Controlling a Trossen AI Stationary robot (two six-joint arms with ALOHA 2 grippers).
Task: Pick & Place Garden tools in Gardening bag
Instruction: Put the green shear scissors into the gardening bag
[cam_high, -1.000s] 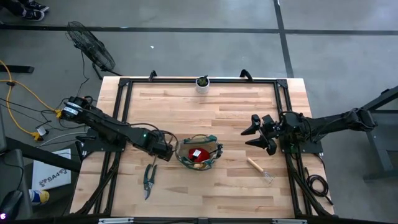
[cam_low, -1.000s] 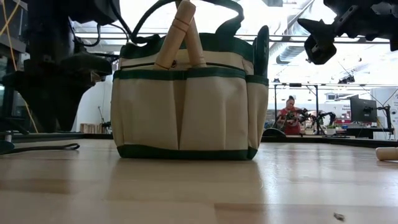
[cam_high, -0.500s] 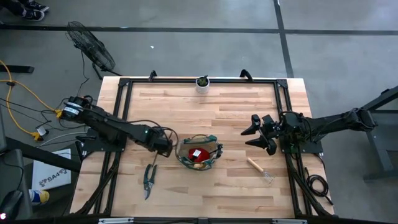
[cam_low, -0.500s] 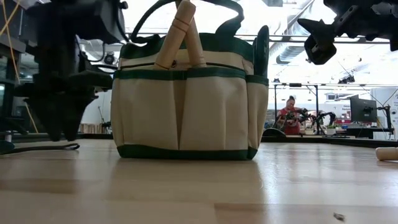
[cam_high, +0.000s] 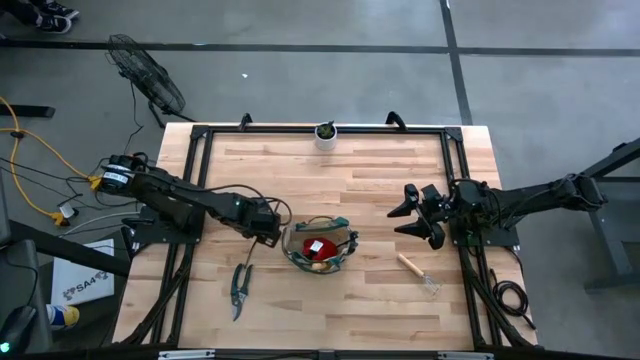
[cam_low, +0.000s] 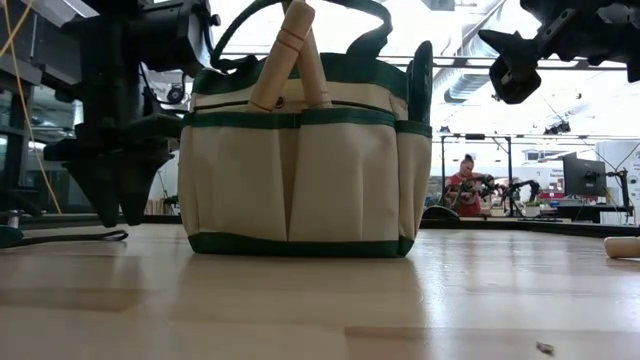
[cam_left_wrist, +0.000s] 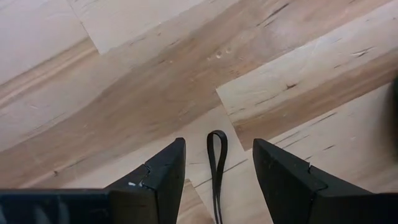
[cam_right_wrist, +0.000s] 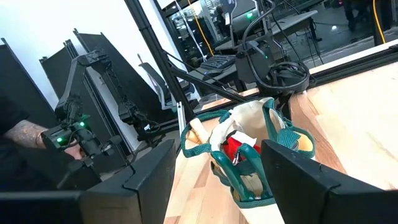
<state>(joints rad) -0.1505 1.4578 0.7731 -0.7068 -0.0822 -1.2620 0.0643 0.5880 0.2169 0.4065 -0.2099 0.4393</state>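
A pale butcher-block wooden table (cam_high: 330, 180) in a black frame stands on grey concrete floor. At its centre front sits the round tan fabric gardening bag with dark green trim (cam_high: 319, 246), already holding wooden handles and a red item. Dark-handled pruning shears (cam_high: 240, 288) lie on the table just left of the bag; a wooden-handled hand rake (cam_high: 416, 273) lies to its right. Over the last second the left claw (cam_high: 266, 228) has shifted slightly toward the far edge, still beside the bag; its jaws stand apart and empty, above the shears' end loop in the wrist view. This suggests the shears come next. The right claw (cam_high: 418, 215) hangs wide and empty, well right of the bag. A small white pot (cam_high: 326, 133) stands at the far edge. No legible writing on the tools or bag.
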